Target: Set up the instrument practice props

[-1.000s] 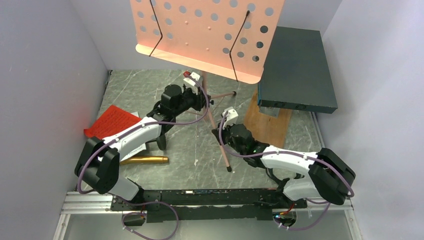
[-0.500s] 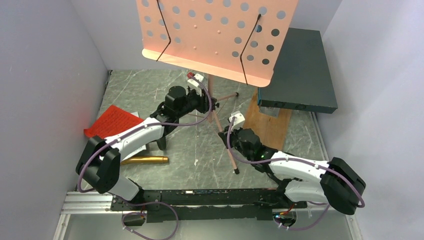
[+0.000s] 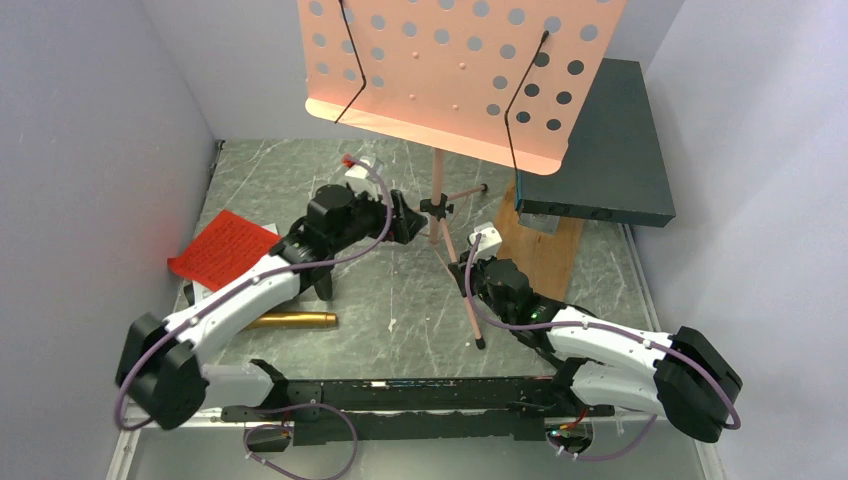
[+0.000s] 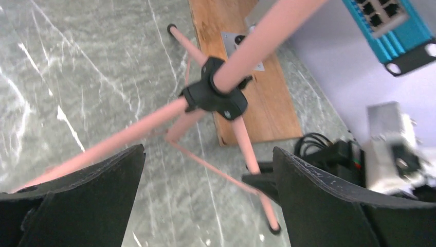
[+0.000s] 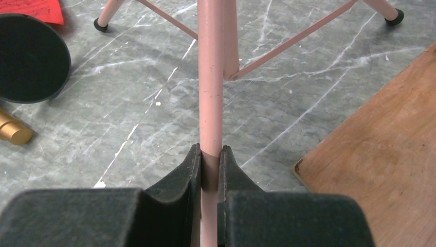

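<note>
The pink music stand point(image 3: 460, 70) was found upright at the middle of the table point(image 3: 290, 180), its tray facing the arms and its tripod spread just beside the wooden board point(image 3: 540, 250) under the teal box point(image 3: 595, 150). The right gripper point(image 5: 211, 154) was seen closed on one pink tube of the tripod, judged to be the near leg. The left gripper point(image 4: 207, 154) was seen spread wide, with the black hub point(image 4: 213, 95) ahead of it and nothing held.

The red music sheets point(image 3: 222, 245), gold microphone point(image 3: 290, 320) and black mic stand point(image 5: 31, 64) were noted lying at the left, not yet placed.

The step was judged to be settling the stand. The leg should be guided gently until all three feet bear on the table, and the grip eased only once no lean is detected. Whether every foot was seated could not be established.
</note>
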Robot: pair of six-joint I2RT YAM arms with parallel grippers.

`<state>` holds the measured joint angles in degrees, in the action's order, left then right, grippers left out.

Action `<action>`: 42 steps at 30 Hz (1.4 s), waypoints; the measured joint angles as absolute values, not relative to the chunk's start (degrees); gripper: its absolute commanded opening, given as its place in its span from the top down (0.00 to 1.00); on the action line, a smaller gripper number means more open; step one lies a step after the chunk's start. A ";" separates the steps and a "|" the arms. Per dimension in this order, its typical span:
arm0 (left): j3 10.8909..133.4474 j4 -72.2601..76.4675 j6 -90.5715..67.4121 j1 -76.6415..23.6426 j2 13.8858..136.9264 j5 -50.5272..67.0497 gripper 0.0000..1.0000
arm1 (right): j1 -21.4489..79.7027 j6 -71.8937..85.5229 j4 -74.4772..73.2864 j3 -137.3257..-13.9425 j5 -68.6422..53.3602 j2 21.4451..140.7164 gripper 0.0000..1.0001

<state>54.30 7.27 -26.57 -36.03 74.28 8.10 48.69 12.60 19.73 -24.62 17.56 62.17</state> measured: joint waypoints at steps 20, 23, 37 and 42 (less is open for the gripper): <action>59.24 -54.85 -42.52 -35.07 45.41 -17.26 0.01 | 47.99 11.99 6.81 -28.77 17.63 58.33 0.31; 60.86 -59.55 -41.74 -30.09 48.51 -21.82 0.00 | 47.99 11.73 5.19 -29.91 17.43 56.38 0.28; 58.83 -48.07 -27.97 -8.80 72.34 -18.00 0.21 | 47.99 11.62 -2.42 -30.81 16.34 45.95 0.28; 57.67 -43.46 -23.14 -4.21 79.61 -12.93 0.23 | 47.99 11.62 -4.05 -30.50 16.12 42.70 0.28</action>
